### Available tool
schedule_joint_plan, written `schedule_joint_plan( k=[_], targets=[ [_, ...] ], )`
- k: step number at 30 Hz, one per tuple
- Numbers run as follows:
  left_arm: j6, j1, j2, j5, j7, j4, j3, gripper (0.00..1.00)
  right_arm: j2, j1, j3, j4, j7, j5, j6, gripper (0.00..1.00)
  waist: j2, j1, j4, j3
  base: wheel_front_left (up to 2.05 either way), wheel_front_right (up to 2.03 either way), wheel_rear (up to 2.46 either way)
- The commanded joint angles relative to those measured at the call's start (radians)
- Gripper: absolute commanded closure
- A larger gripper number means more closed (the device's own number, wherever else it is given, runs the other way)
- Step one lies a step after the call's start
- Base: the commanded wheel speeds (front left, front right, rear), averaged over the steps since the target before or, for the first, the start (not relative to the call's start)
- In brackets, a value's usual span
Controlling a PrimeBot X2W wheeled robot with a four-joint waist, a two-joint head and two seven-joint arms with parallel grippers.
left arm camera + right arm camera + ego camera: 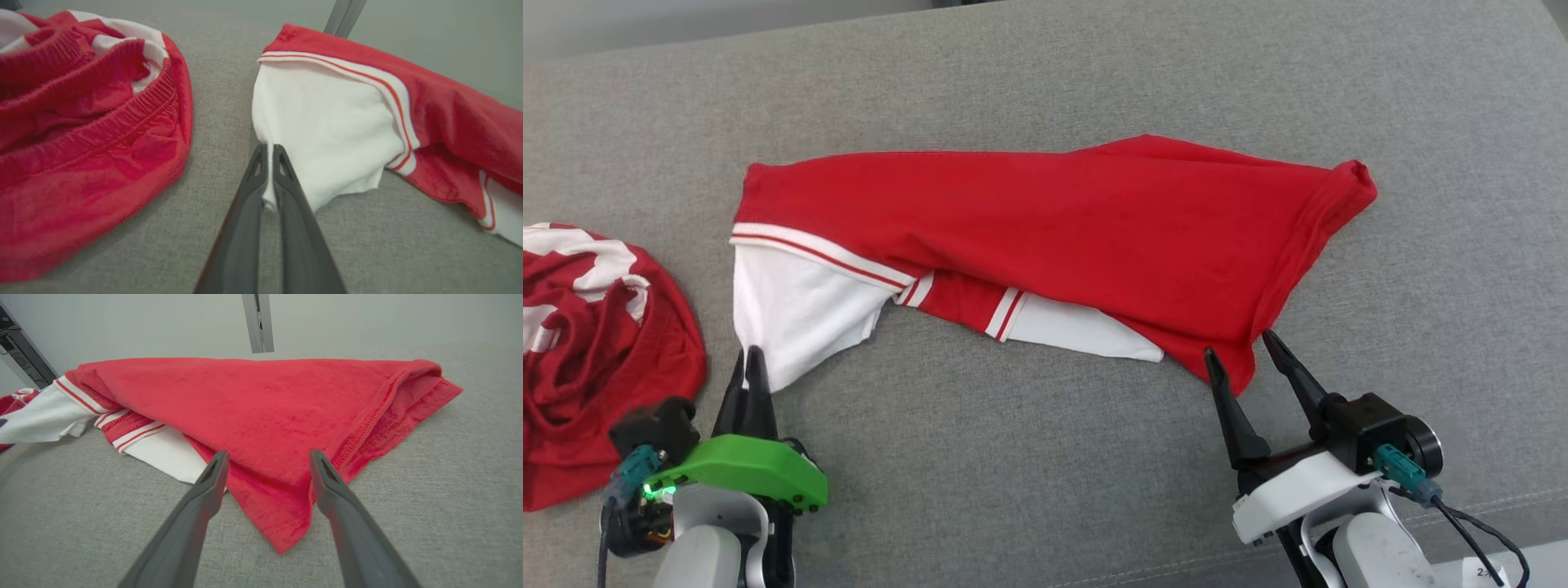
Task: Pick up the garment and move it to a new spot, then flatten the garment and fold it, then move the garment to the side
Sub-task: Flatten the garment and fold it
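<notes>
Upholstery point(1029, 457) of grey woven cloth carries everything in the head view, with a seam running across its lower right corner. Across the middle lies the garment point(1054, 220) – a red jersey with white sleeves edged in red-and-white stripes. It is spread wide but not flat: the red body is folded over on itself, one white sleeve fans out at its left end and another white piece peeks from under the lower edge. Its hemmed end bunches at the far right, and one red corner points down toward the robot.

Well to the left, apart from the jersey, sits a crumpled red-and-white garment point(588, 351) with a ribbed, elasticated edge showing in the left wrist view point(81, 143).

The left tool point(750, 355) has its two fingers pressed together on the lowest tip of the white sleeve; a sliver of white cloth is pinched between them point(269, 147).

The right tool point(1238, 343) is spread wide, one finger on each side of the red lower corner of the jersey point(265, 408) – nothing is gripped, and the cloth lies loose between the fingers point(268, 453).
</notes>
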Motion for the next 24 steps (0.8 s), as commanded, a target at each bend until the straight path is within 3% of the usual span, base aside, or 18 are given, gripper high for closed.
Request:
schedule_joint_plan(
  k=[1, 3, 4, 5, 6, 11, 19, 20, 22, 23, 24],
  targets=[
    [-0.004, 0.023, -0.004, -0.018, 0.014, -0.004, 0.0, 1.0, -0.002, -0.007, 0.004, 0.005, 0.0, 0.006, -0.001, 0.0, 0.0, 0.0, 0.011, 0.003, 0.0, 0.0, 0.0],
    [-0.013, 0.04, -0.012, -0.032, 0.024, 0.001, -0.003, 1.0, -0.002, -0.014, 0.007, 0.006, 0.0, 0.006, -0.001, 0.0, 0.0, 0.0, 0.015, 0.006, 0.0, 0.0, 0.0],
    [-0.02, 0.046, -0.013, -0.038, 0.029, 0.005, -0.006, 0.89, -0.002, -0.015, 0.007, 0.007, 0.0, 0.006, -0.001, 0.0, 0.0, 0.0, 0.016, 0.007, 0.0, 0.0, 0.0],
    [-0.027, 0.054, -0.02, -0.048, 0.032, 0.011, -0.007, 0.59, -0.002, -0.016, 0.006, 0.007, 0.0, 0.005, -0.001, 0.0, 0.0, 0.0, 0.019, 0.008, 0.0, 0.0, 0.0],
    [-0.033, 0.058, -0.021, -0.051, 0.036, 0.014, -0.01, 0.0, -0.002, -0.016, 0.004, 0.006, 0.0, 0.005, -0.001, 0.0, 0.0, 0.0, 0.021, 0.008, 0.0, 0.0, 0.0],
    [-0.04, 0.076, -0.004, -0.047, 0.056, 0.022, -0.024, 0.0, -0.002, -0.015, 0.003, 0.007, 0.0, -0.001, -0.001, 0.0, 0.0, 0.0, 0.027, 0.007, 0.0, 0.0, 0.0],
    [-0.001, 0.126, 0.03, -0.03, 0.113, -0.023, -0.036, 0.0, -0.002, -0.005, 0.009, 0.007, 0.0, 0.007, -0.001, 0.0, 0.0, 0.0, 0.015, 0.004, 0.0, 0.0, 0.0],
    [0.002, 0.132, 0.033, -0.031, 0.122, -0.028, -0.036, 0.04, -0.002, -0.005, 0.01, 0.007, 0.0, 0.008, -0.001, 0.0, 0.0, 0.0, 0.014, 0.005, 0.0, 0.0, 0.0],
    [0.005, 0.141, 0.036, -0.034, 0.13, -0.042, -0.037, 0.28, -0.002, -0.004, 0.007, 0.005, 0.0, 0.01, -0.001, 0.0, 0.0, 0.0, 0.012, 0.008, 0.0, 0.0, 0.0],
    [0.003, 0.141, 0.038, -0.033, 0.134, -0.048, -0.042, 0.51, -0.002, -0.003, 0.007, 0.006, 0.0, 0.011, -0.001, 0.0, 0.0, 0.0, 0.012, 0.009, 0.0, 0.0, 0.0],
    [0.001, 0.139, 0.037, -0.033, 0.139, -0.051, -0.044, 0.59, -0.002, -0.004, 0.007, 0.006, 0.0, 0.011, -0.001, 0.0, 0.0, 0.0, 0.012, 0.01, 0.0, 0.0, 0.0]
  ],
)
